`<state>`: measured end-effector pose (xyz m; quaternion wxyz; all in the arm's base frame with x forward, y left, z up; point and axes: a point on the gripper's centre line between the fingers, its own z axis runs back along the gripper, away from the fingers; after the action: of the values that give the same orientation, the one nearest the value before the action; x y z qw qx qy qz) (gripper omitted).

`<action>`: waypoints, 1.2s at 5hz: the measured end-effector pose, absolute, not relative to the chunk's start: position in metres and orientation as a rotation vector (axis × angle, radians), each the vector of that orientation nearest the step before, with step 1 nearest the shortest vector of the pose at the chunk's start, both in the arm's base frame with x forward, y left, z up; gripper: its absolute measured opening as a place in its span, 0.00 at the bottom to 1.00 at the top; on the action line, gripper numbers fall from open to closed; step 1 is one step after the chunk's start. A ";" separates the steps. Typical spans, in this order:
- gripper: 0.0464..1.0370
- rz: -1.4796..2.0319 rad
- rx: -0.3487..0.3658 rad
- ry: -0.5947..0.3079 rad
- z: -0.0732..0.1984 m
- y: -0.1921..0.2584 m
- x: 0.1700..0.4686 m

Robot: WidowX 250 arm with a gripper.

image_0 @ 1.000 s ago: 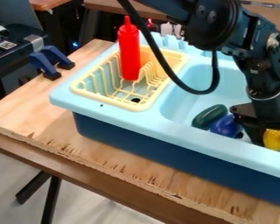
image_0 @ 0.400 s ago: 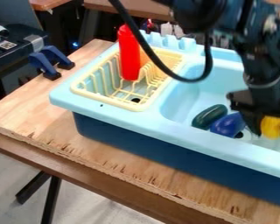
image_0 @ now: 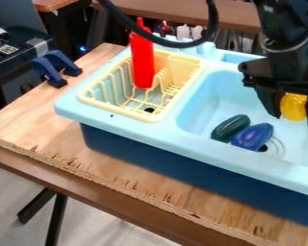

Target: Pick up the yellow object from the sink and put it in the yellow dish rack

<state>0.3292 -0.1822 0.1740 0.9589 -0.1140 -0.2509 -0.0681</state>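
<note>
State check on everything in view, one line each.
Gripper: closed on the yellow object, over the basin.
Yellow object: held between the fingers.
Red bottle: upright in the rack.
Yellow rack: set in the sink's left side.
Green object: lying in the basin.
Blue object: lying beside it.
Drain hole: partly visible.

arm point(image_0: 286, 43): black, bulky segments | cable point(image_0: 161, 42): thick, black, looped | band: greyish, curved, seemingly metallic | tool point(image_0: 293, 106): black, two-fingered, with a broad dark crosspiece
</note>
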 end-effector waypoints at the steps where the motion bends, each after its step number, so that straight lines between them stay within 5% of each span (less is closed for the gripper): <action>1: 0.62 -0.104 -0.157 -0.478 0.181 -0.163 0.311; 3: 0.62 0.029 -0.086 -0.484 0.203 -0.108 0.277; 6: 0.62 0.170 -0.014 -0.442 0.196 -0.060 0.260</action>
<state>0.2599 -0.0598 0.1961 0.9721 -0.0072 -0.2189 0.0844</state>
